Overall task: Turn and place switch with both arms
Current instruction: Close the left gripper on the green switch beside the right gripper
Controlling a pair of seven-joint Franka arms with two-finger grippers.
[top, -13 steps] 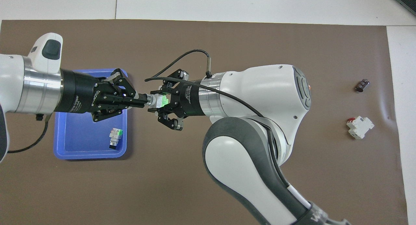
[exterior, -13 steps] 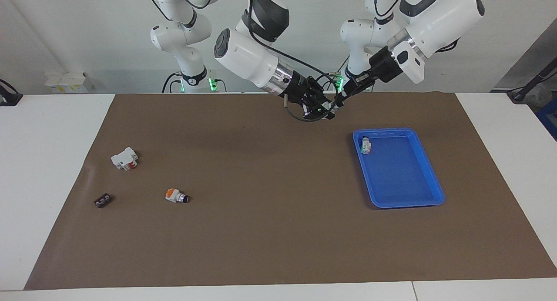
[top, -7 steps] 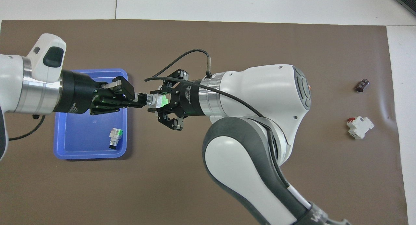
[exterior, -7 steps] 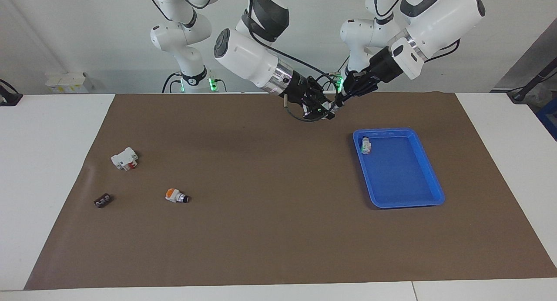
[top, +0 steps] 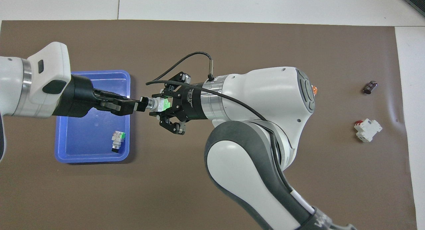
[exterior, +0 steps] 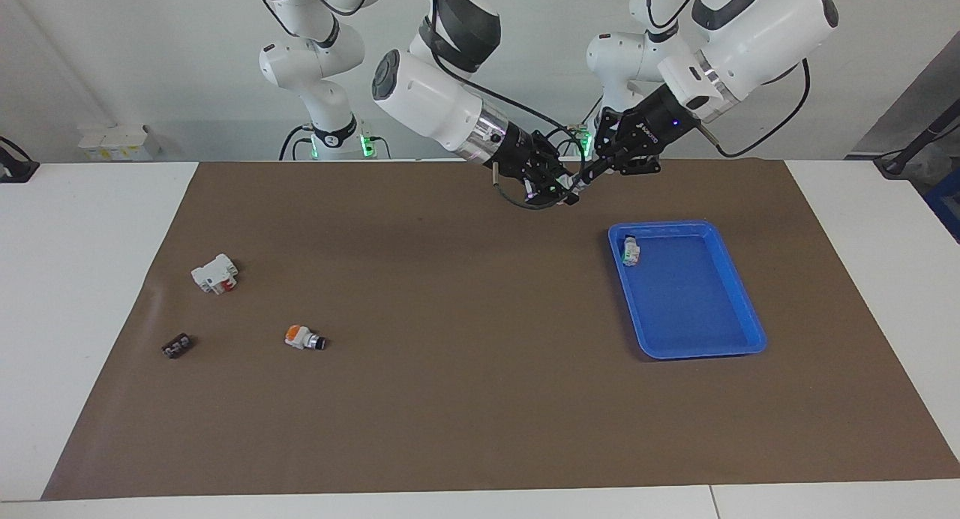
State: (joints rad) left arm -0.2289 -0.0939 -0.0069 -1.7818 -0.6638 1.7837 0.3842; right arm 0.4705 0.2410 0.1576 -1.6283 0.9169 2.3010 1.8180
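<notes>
The switch (top: pixel 162 104), a small white body with a green part and a black knob, hangs in the air between both grippers, over the brown mat just beside the blue tray (top: pixel 89 158). My right gripper (top: pixel 160 104) is shut on its white and green body. My left gripper (top: pixel 141 104) is shut on the black knob end. In the facing view the two grippers meet tip to tip, the left gripper (exterior: pixel 583 178) and the right gripper (exterior: pixel 564 191), with the switch (exterior: pixel 573 186) barely showing between them.
A second green-and-white switch (exterior: pixel 630 250) lies in the blue tray (exterior: pixel 697 352), in its corner nearest the robots. Toward the right arm's end of the mat lie an orange-capped switch (exterior: pixel 304 338), a white block with red marks (exterior: pixel 215 273) and a small black part (exterior: pixel 176 346).
My left gripper has rolled about its own axis while shut on the knob, its wrist housing swinging round. The right gripper and the switch body have stayed almost in place.
</notes>
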